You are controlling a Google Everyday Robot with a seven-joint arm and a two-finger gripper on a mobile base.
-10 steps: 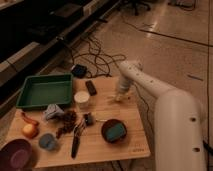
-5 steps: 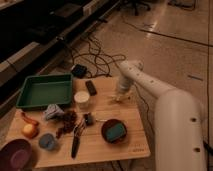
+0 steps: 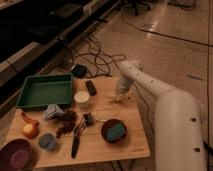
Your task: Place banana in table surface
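Note:
My gripper points down over the far right part of the light brown wooden table surface, to the right of the white cup. A small pale yellow shape, which looks like the banana, shows right at the gripper's tip, at or just above the wood. I cannot tell whether it is held or resting. My white arm reaches in from the right.
A green tray sits at the back left, with a black remote by it. A dark bowl with a teal sponge, a black-handled utensil, dark grapes, an orange fruit and a purple bowl lie in front. Cables lie on the floor behind.

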